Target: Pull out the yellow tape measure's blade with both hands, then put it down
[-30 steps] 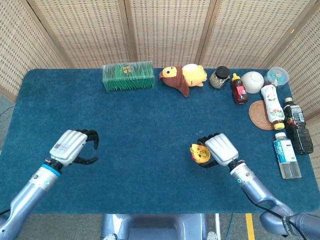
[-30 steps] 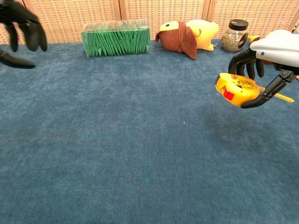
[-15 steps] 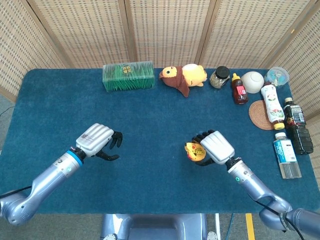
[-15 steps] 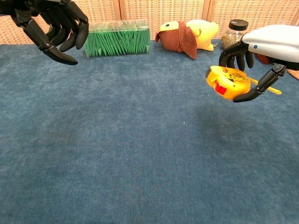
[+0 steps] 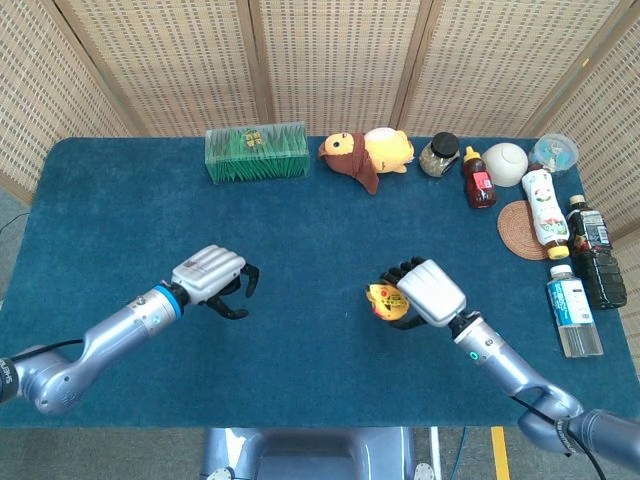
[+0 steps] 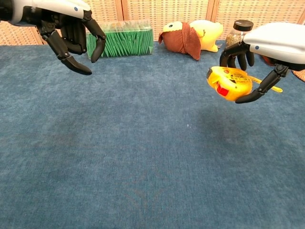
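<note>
My right hand [image 5: 428, 292] [image 6: 267, 47] holds the yellow tape measure [image 5: 383, 300] [image 6: 228, 83] above the blue table, fingers over its top and thumb under it. A red button shows on the case's front, and a short yellow strip sticks out to the right behind the thumb. Left of centre, my left hand [image 5: 213, 276] [image 6: 64, 26] hovers above the cloth holding nothing, fingers apart and curved downward. A wide gap of table separates the two hands.
Along the back edge stand a green grass box [image 5: 256, 152], a plush toy [image 5: 365, 154], a jar [image 5: 439, 154] and a sauce bottle [image 5: 478, 180]. A bowl, a coaster [image 5: 520, 230] and several bottles [image 5: 574, 300] line the right side.
My left hand has travelled right, toward the middle of the table. My right hand has carried the tape measure a little to the left and slightly higher.
</note>
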Action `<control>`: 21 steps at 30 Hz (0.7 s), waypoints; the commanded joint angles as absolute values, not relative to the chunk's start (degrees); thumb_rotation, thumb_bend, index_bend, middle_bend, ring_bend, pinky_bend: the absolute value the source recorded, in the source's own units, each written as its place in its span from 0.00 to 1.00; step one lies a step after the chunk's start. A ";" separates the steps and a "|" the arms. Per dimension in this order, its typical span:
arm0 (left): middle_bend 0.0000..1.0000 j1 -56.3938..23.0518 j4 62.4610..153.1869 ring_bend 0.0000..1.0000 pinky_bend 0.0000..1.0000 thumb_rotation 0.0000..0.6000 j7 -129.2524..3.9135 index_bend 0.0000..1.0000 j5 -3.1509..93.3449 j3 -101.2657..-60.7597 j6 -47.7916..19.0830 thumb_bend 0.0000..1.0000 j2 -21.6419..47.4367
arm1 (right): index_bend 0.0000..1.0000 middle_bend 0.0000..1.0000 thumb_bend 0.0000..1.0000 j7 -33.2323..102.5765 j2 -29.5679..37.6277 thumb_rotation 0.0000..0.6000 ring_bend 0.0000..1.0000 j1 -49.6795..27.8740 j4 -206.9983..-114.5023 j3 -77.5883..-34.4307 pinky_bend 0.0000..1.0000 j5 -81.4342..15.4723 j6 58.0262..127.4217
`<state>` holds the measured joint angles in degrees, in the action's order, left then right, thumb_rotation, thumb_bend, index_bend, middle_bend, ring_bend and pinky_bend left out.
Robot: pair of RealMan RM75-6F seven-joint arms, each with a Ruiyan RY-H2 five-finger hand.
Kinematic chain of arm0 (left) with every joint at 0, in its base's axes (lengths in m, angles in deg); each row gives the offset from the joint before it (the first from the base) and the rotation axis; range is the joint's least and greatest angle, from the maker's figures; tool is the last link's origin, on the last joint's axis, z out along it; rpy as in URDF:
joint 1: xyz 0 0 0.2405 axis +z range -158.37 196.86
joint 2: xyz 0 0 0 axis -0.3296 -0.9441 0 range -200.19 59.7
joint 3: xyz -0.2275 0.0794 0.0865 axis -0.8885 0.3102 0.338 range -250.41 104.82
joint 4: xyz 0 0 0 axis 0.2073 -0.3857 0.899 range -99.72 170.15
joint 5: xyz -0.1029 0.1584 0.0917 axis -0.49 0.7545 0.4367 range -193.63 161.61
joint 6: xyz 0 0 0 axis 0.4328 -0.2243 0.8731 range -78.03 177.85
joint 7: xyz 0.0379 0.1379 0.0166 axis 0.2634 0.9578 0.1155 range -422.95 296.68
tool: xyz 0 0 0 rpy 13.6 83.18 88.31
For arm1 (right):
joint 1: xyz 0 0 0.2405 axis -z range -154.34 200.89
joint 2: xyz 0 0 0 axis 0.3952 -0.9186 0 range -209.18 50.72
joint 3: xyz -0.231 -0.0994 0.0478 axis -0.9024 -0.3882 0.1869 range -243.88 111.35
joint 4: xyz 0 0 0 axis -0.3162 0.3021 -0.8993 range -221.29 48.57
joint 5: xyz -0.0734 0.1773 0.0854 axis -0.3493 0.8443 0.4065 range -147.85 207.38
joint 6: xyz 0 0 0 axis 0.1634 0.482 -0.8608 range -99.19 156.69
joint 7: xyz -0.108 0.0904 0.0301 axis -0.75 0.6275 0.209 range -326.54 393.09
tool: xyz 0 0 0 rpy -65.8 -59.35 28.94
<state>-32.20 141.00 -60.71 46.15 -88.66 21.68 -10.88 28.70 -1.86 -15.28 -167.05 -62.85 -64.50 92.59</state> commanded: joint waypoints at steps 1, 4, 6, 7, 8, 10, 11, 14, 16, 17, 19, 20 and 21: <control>1.00 -33.73 139.00 0.94 0.93 0.93 -63.12 0.54 47.95 -89.27 23.32 0.24 -9.49 | 0.48 0.54 0.21 28.54 -1.77 0.71 0.49 -15.45 -167.44 -62.75 0.46 -64.84 92.88; 1.00 -35.40 136.91 0.95 0.93 0.93 -64.93 0.54 49.79 -89.76 25.24 0.26 -8.16 | 0.48 0.54 0.21 28.15 -1.57 0.72 0.50 -15.64 -167.94 -62.59 0.46 -65.21 93.28; 1.00 -36.36 135.79 0.95 0.93 0.93 -66.26 0.54 50.50 -89.91 26.66 0.26 -7.65 | 0.48 0.54 0.21 27.92 -1.42 0.71 0.50 -15.64 -168.03 -62.56 0.46 -65.27 93.46; 1.00 -36.69 135.44 0.95 0.93 0.93 -66.93 0.54 50.89 -90.03 27.07 0.26 -7.41 | 0.48 0.54 0.21 27.89 -1.33 0.71 0.50 -15.68 -168.15 -62.52 0.46 -65.28 93.51; 1.00 -36.91 135.15 0.95 0.93 0.93 -67.54 0.54 51.30 -90.10 27.29 0.27 -7.21 | 0.48 0.54 0.21 27.84 -1.25 0.71 0.50 -15.72 -168.21 -62.49 0.46 -65.30 93.55; 1.00 -37.28 134.66 0.95 0.93 0.93 -68.67 0.54 52.19 -90.25 27.51 0.27 -6.75 | 0.48 0.54 0.21 27.79 -1.05 0.71 0.50 -15.90 -168.33 -62.41 0.46 -65.48 93.64; 1.00 -37.54 134.41 0.95 0.93 0.92 -69.28 0.54 52.52 -90.36 27.70 0.27 -6.48 | 0.48 0.54 0.21 27.74 -0.90 0.71 0.50 -16.05 -168.39 -62.31 0.46 -65.72 93.80; 1.00 -38.13 133.66 0.95 0.93 0.92 -70.89 0.54 53.60 -90.44 28.02 0.27 -6.01 | 0.48 0.54 0.21 27.90 -0.52 0.71 0.50 -16.40 -168.32 -62.08 0.46 -66.01 94.03; 1.00 -38.40 133.39 0.95 0.93 0.92 -71.84 0.54 54.11 -90.48 28.11 0.27 -5.86 | 0.48 0.54 0.21 28.00 -0.30 0.71 0.50 -16.61 -168.14 -62.03 0.46 -66.20 94.07; 1.00 -38.58 133.18 0.95 0.93 0.91 -72.32 0.54 54.50 -90.45 28.13 0.27 -5.79 | 0.48 0.54 0.21 28.09 -0.14 0.71 0.50 -16.81 -168.02 -61.99 0.46 -66.37 94.05; 1.00 -38.87 132.91 0.95 0.93 0.90 -73.01 0.54 55.01 -90.41 28.12 0.27 -5.64 | 0.48 0.54 0.21 28.23 0.09 0.71 0.50 -17.14 -167.83 -61.97 0.46 -66.67 93.98; 1.00 -39.01 132.77 0.95 0.93 0.89 -73.35 0.54 55.21 -90.39 28.09 0.27 -5.55 | 0.48 0.54 0.21 28.32 0.24 0.71 0.50 -17.31 -167.75 -61.95 0.46 -66.87 94.02; 1.00 -39.20 132.55 0.95 0.93 0.88 -73.74 0.54 55.48 -90.33 28.03 0.27 -5.40 | 0.48 0.54 0.21 28.44 0.41 0.71 0.50 -17.51 -167.69 -61.93 0.46 -67.10 94.06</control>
